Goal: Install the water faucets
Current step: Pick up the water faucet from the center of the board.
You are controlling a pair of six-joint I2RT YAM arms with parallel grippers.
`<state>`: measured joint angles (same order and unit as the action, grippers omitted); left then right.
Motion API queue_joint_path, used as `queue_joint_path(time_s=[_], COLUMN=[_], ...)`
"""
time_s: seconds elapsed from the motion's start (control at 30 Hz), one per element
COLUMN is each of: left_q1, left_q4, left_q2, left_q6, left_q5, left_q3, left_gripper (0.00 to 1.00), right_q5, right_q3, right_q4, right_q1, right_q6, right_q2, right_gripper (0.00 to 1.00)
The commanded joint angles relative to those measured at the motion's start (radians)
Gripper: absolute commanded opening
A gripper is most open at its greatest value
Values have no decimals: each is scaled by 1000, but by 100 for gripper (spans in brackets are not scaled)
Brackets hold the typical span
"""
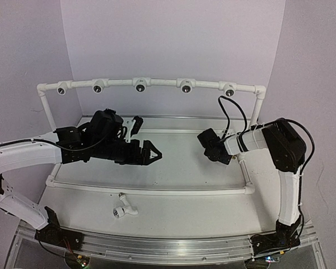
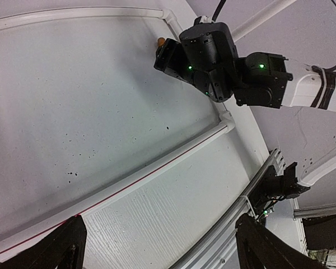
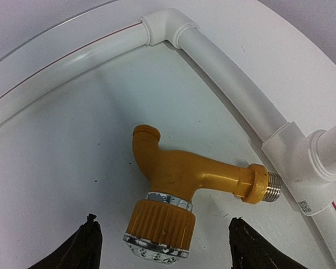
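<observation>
Underneath, speckled white table (image 1: 185, 165), lavender walls (image 1: 173, 39).

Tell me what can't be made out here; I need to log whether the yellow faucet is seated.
Yellow faucet: top view, hidden under the right gripper; left wrist view shows only an orange speck.
Its threaded end at the tee fitting: right wrist view, unclear whether screwed in or just touching.
White faucet: top view only, too small for thread detail.

I see the yellow faucet (image 3: 196, 176) as glossy plastic, its threaded tip (image 3: 274, 189) at right probably metal; pipe frame (image 3: 235, 73) smooth white plastic.
</observation>
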<state>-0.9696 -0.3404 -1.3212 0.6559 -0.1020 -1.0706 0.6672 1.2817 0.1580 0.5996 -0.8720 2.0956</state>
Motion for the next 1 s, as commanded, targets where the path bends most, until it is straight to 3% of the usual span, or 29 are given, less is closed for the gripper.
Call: queue_joint_path(time_s=[0.0, 0.2, 0.4, 0.53, 0.73, 0.97], left_q1=[0, -1, 0, 0, 0, 2], left_q4=[22, 21, 22, 23, 23, 27], left_q2=[28, 28, 15, 7, 2, -10], left_q6=[0, -2, 5, 8, -2, -20], left_q5=[9, 13, 17, 21, 62, 96], left_q3=[-2, -2, -7, -22, -32, -67], left_gripper=[96, 96, 97, 98, 99, 100], right_q5=[89, 57, 20, -39, -278, -783], right_q3=[45, 62, 59, -3, -155, -395], right_q4=[-7, -5, -66, -192, -358, -455], right_q1=[-15, -39, -39, -40, -35, 7], right_q6=[-31, -13, 110, 232, 350, 346], right_q2=[46, 85, 77, 50, -77, -414], right_gripper=[77, 69, 44, 33, 2, 0])
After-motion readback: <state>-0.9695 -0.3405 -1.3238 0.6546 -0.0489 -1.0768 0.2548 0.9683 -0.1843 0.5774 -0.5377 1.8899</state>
